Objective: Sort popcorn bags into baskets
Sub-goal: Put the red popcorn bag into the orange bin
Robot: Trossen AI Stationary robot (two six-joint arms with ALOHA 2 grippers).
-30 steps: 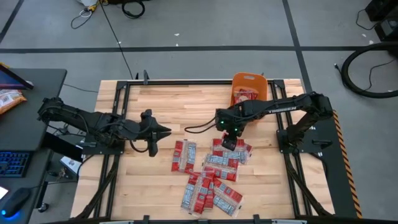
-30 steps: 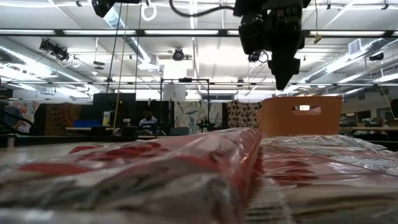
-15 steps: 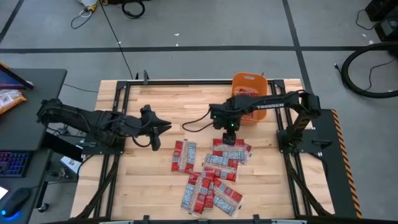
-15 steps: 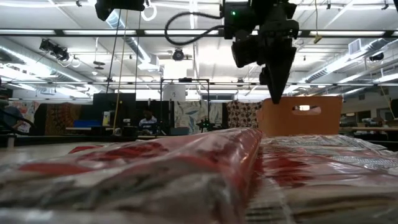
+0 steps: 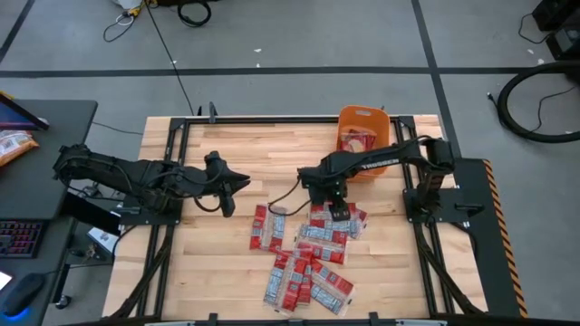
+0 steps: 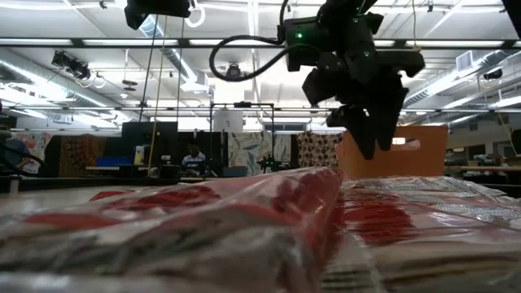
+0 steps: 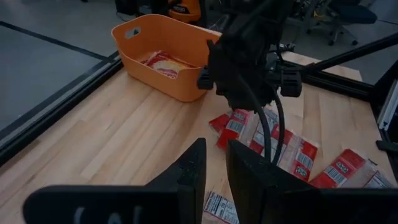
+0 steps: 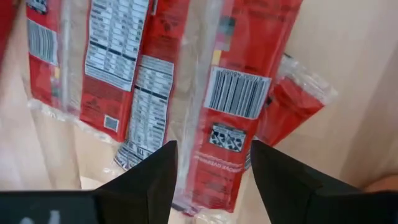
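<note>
Right pincer (image 5: pixel 337 205) low over the far edge of the popcorn bags (image 5: pixel 308 249), fingers (image 8: pixel 287 174) spread apart with one red bag (image 8: pixel 233 106) lying between them below, barcode panel up; nothing clamped. Contact with that bag cannot be told. In the low view, same pincer (image 6: pixel 370 134) pointing down, just in front of the orange basket (image 6: pixel 395 150).

Bags scattered in a loose overlapping heap on the near-centre of the wooden worktop (image 5: pixel 227 272), one bag (image 5: pixel 268 226) lying a little apart on the left side of the heap. Basket (image 5: pixel 364 122) at the far edge of the worktop, right of centre, well apart from the heap; a few red packets (image 7: pixel 163 62) already inside.

Left pincer (image 5: pixel 237 186) hanging over bare worktop left of the heap, fingers (image 7: pixel 194 171) slightly parted, a narrow gap showing, empty. Left arm stretched in from the left edge.
</note>
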